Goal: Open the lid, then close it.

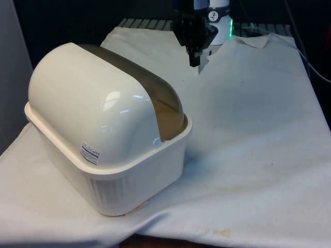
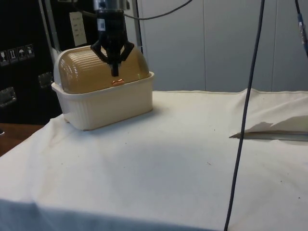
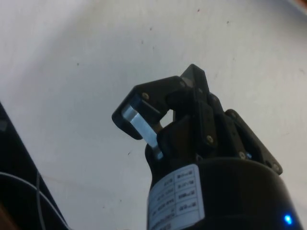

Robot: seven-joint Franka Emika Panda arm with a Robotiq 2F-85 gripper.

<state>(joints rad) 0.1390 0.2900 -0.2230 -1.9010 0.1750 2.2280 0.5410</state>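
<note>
A cream bread box (image 1: pixel 124 181) stands at the front view's left, its back turned to that camera. Its ribbed translucent brown roll lid (image 2: pixel 89 72) is down over the front, and a small copper handle (image 2: pixel 118 82) sits at the lid's lower edge just above the base's rim (image 2: pixel 106 89). My black gripper (image 1: pixel 195 62) hangs above the cloth near the table's far end, apart from the box and off its lid side. In the side view the gripper (image 2: pixel 114 72) stands in front of the lid. Its fingers (image 3: pixel 144 127) are shut on nothing.
The white cloth (image 1: pixel 248 134) lies wrinkled over the table. A fold lifts along one edge (image 2: pixel 269 127). A dark cable (image 2: pixel 243 120) hangs down close to the side camera. The box sits near the table's edge at the front view's left.
</note>
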